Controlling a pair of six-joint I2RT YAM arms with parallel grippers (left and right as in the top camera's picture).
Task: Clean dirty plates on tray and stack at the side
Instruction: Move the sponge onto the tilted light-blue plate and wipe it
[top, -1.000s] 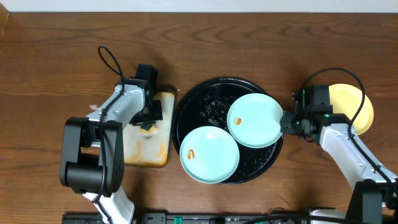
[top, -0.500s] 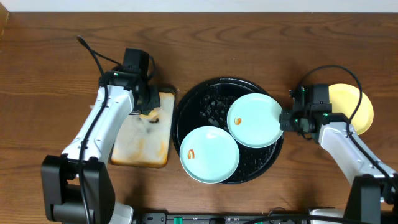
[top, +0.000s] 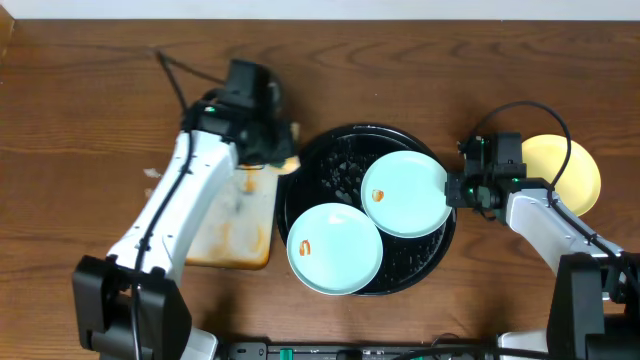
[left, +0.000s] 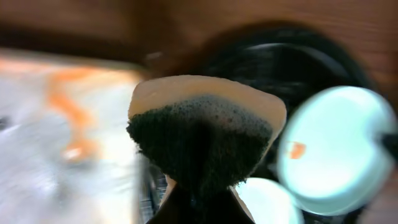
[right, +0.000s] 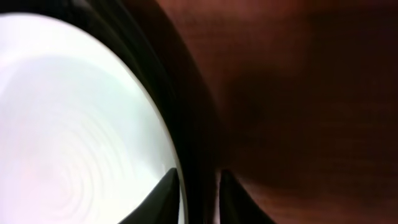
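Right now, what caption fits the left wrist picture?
Sponge in the left jaws, near a smeared blue plate on the black tray.

I find nothing I can read. The sponge (left: 205, 134) gripped in my left pincer (top: 272, 143) carries no print. The plate (top: 404, 193) just in front of my right pincer (top: 456, 190) shows only an orange smear. The tray (top: 335, 175) and tabletop (top: 80, 90) around them are unlettered.

Surface: dark brown wooden desk (top: 400, 70). Directly on it, at centre, a large round glossy black tray (top: 335, 175), with a pale orange-stained rectangular tray (top: 225, 235) just beside its left rim. A pale yellow round plate (top: 580, 178) lies to the right, apart from both.
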